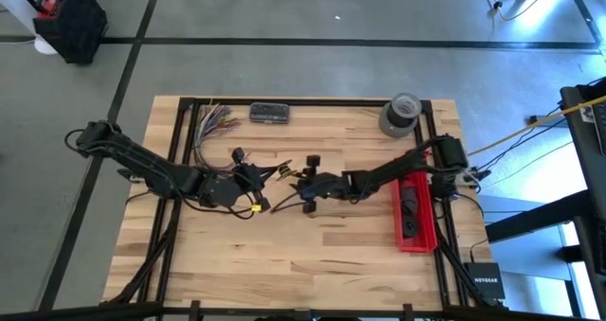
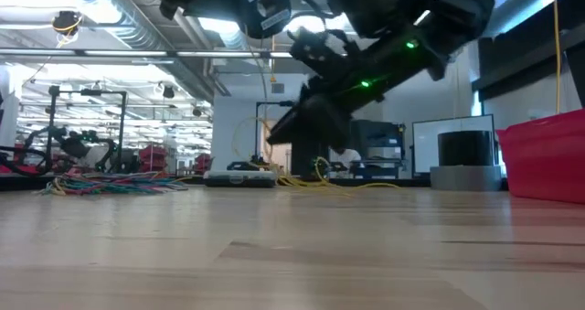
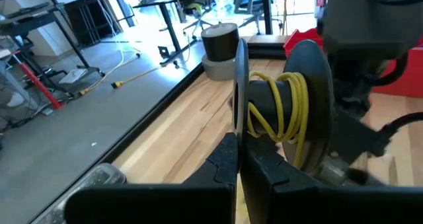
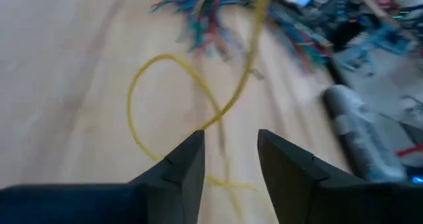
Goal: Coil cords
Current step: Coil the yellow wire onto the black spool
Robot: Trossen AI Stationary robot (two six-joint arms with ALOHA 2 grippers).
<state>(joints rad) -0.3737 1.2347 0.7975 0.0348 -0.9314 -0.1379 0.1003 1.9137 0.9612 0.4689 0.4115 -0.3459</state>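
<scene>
My left gripper (image 3: 238,148) is shut on a dark spool (image 3: 317,85), which has yellow cord (image 3: 284,105) wound around its core. It holds the spool above the table's middle (image 1: 260,181). More of the yellow cord (image 4: 198,98) lies in a loose loop on the wood, also seen far off in the low view (image 2: 352,184). My right gripper (image 4: 231,151) is open just to the right of the left one (image 1: 301,190). It slants down over that loop, and the cord runs on the wood below the gap between its fingers. My left gripper pinches the spool's thin near flange (image 3: 239,105) at its rim between its two fingers. The spool is lifted clear of the table, with its flanges on edge and the wound cord just behind the held flange.
A bundle of multicoloured wires (image 1: 210,122) fans out at the far left. A dark flat device (image 1: 270,113) lies at the far edge and a grey tape roll (image 1: 401,113) at the far right. A red tray (image 1: 415,212) stands along the right side. Bare wood fills the near half.
</scene>
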